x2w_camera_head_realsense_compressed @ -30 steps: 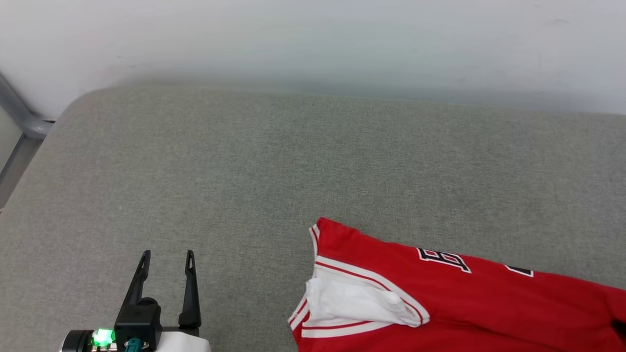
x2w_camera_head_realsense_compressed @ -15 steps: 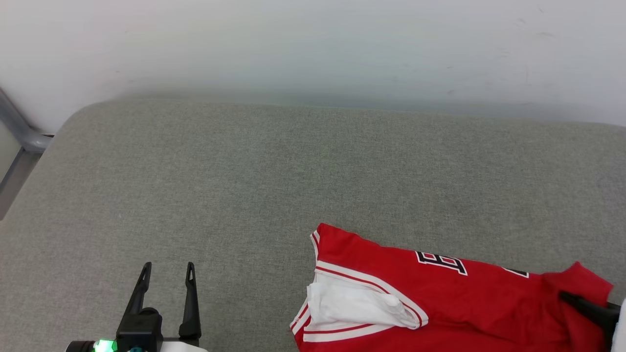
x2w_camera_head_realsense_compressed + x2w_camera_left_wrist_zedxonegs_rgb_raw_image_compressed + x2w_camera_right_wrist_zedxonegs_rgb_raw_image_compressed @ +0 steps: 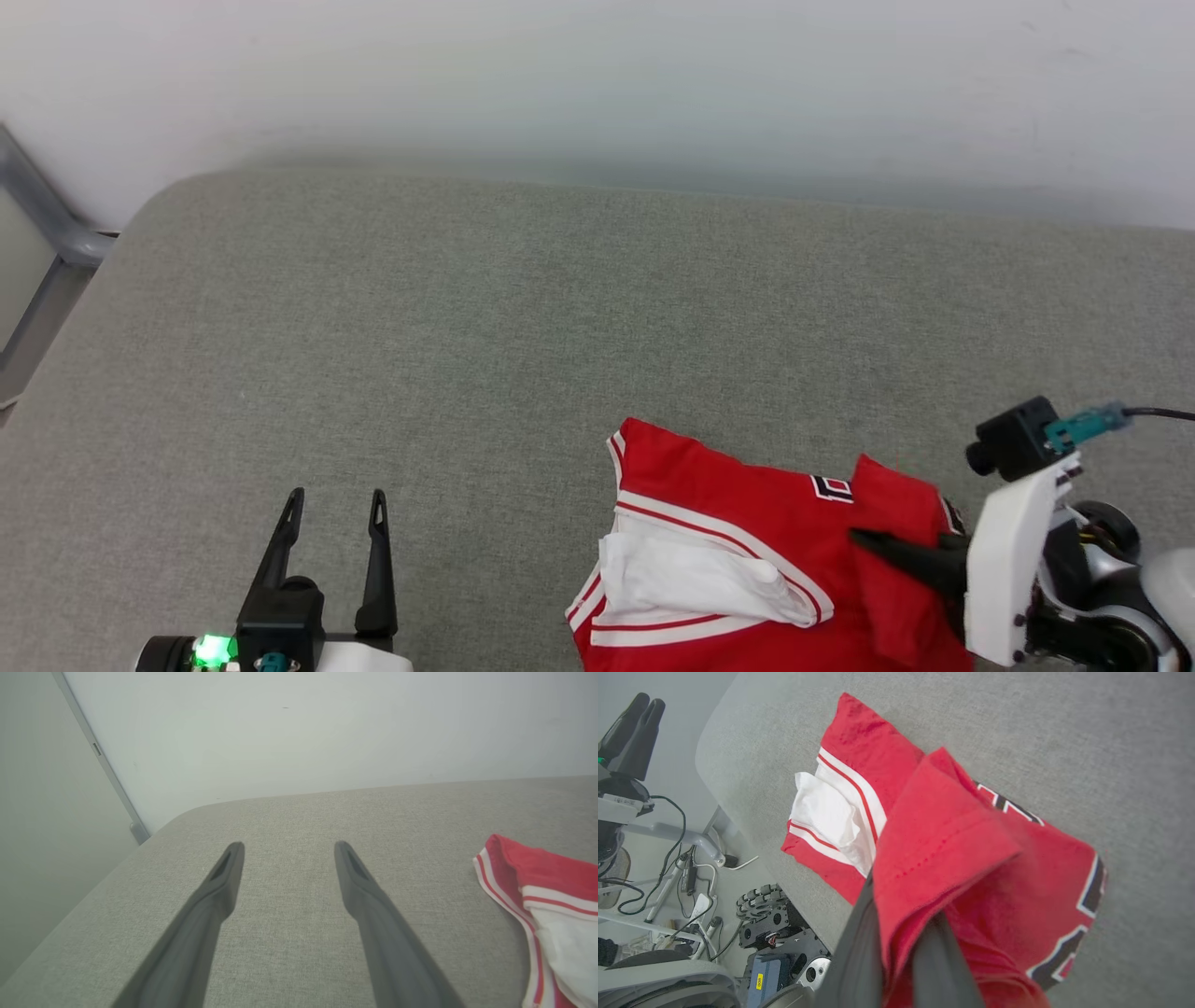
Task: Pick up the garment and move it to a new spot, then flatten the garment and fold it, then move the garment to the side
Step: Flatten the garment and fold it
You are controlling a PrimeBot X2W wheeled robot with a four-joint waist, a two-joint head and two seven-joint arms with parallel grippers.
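Observation:
The garment [image 3: 728, 495], a bright red T-shirt with a white sleeve and striped trim, lies on the grey cushion at the lower right of the head view. My right gripper [image 3: 864, 539] is shut on its red hem edge, which is lifted and doubled over leftward across the lettered chest. In the right wrist view the red cloth [image 3: 952, 840] drapes over and between the fingers [image 3: 859, 952]. My left gripper [image 3: 337, 495] stands open over bare cushion to the left, apart from the shirt. From the left wrist, the open gripper [image 3: 288, 847] has the collar end of the garment [image 3: 551, 877] at the right.
The grey cushioned surface [image 3: 467, 317] stretches wide to the left and back, ending at a white wall [image 3: 597, 75]. A grey metal frame [image 3: 47, 233] stands past its left corner. Below the cushion's near edge are the robot's base and cables [image 3: 775, 933].
My right gripper has come in from the right, carrying the shirt's right part up and leftward over its middle. The left gripper has stayed open in place. The camera shifted slightly.

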